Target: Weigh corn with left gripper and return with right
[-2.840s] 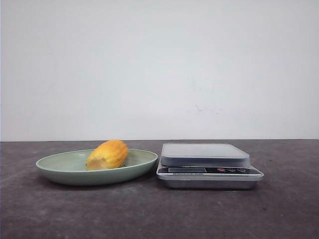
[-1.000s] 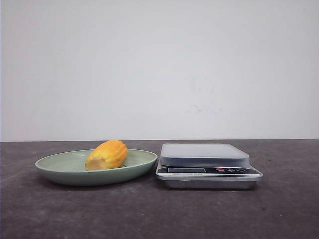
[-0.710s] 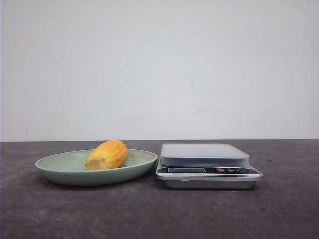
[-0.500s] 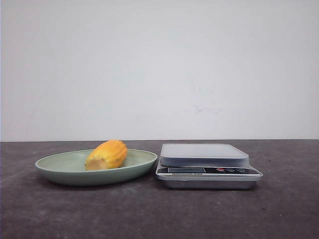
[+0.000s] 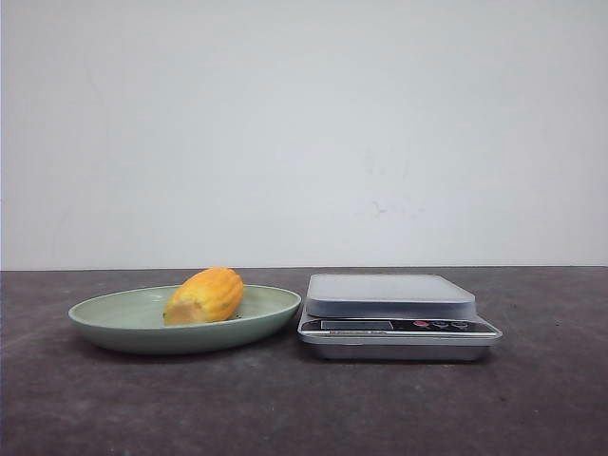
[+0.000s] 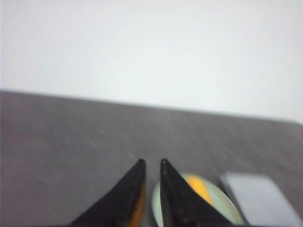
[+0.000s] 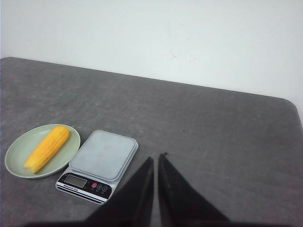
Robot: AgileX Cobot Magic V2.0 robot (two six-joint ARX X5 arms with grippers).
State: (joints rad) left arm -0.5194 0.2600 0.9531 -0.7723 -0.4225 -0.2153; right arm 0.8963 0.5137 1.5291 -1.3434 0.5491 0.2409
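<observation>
A dark grey speckled table (image 5: 285, 408) is stretching toward a plain white wall (image 5: 304, 133). The yellow-orange corn cob (image 5: 204, 295) is lying in a shallow pale green plate (image 5: 114, 323), left of a silver digital scale (image 5: 397, 316). Both pincers, left (image 6: 151, 163) and right (image 7: 156, 157), are hanging nearly closed, gripping nothing.

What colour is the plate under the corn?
Pale green plate, holding the yellow corn; the right wrist view shows it best.

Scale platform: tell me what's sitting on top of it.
Nothing is on the scale: its pale platform shows bare in both the front and right wrist views. The corn lies in the green plate beside it. What is under the scale cannot be seen.
</observation>
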